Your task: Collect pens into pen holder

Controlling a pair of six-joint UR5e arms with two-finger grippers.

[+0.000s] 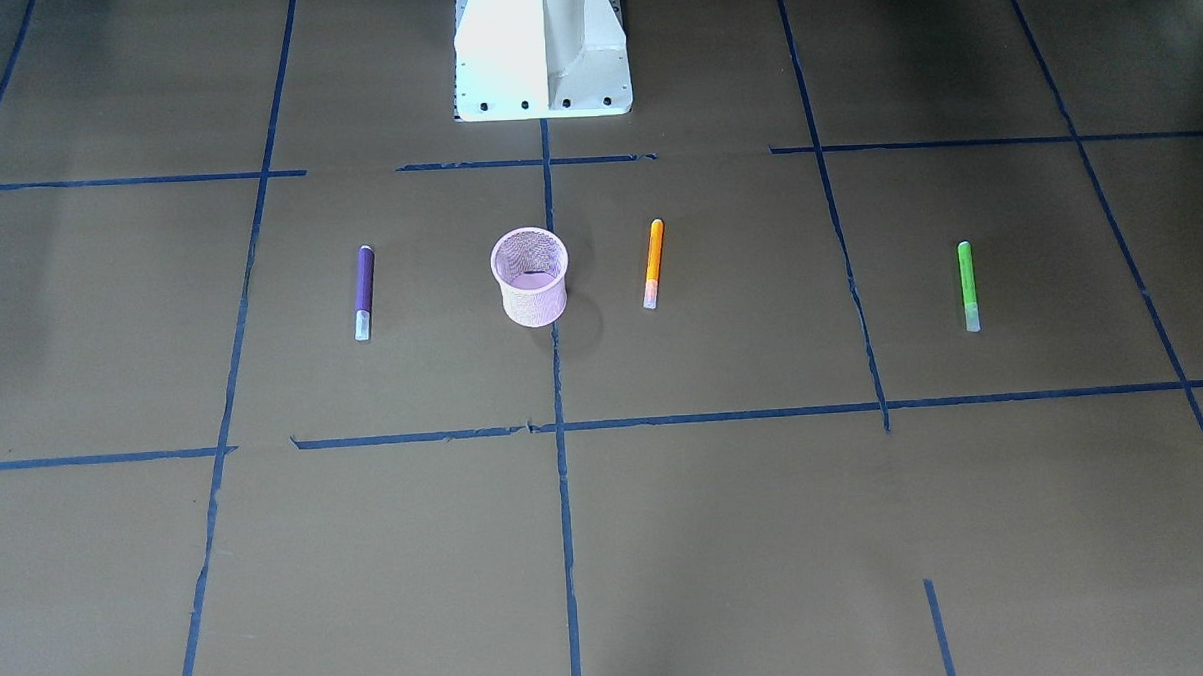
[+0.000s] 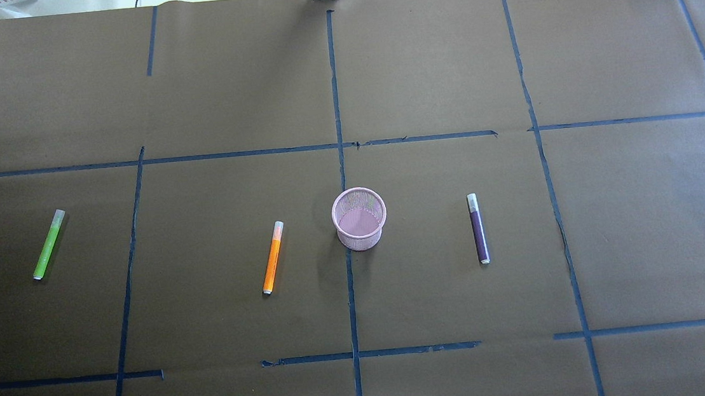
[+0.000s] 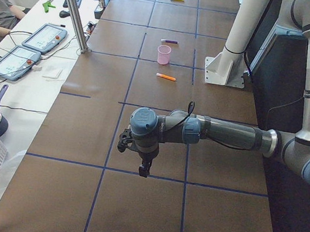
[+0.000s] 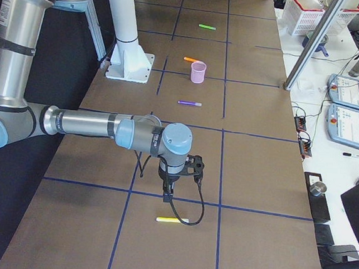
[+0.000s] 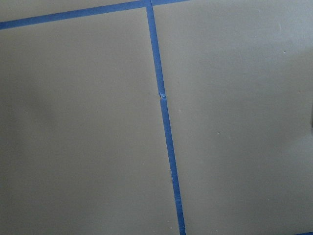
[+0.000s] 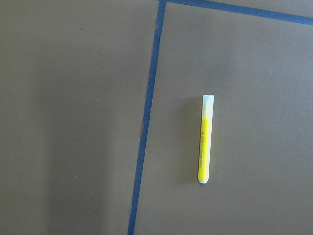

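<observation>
Fingers of left gripper and right gripper: can't tell if spread or pressed together; both show only in the side views and neither wrist cam catches its own tips; nothing visibly pinched.

Pen holder stands upright mid-table; no pen shows inside it.

Pens relative to the holder, all lying flat:
- orange pen near it, on robot's-left side
- green pen same side, well apart, beyond the orange
- purple pen near it, on robot's-right side
- yellow pen far out on the right side, beyond the purple, beside a blue tape line

Right gripper hangs above the table near the yellow pen, not touching; left gripper hangs far out on the opposite side, past the green pen, its wrist cam showing only bare table and tape.

Step, my read: collection not started, zero of four in; first pick pending.

Next move, likely: right arm centres over the yellow pen, sets fingers across the barrel, descends, pinches mid-barrel; then a long carry to the holder, tip the pen upright over the rim, release; holder is light mesh, so avoid nudging the rim.
</observation>
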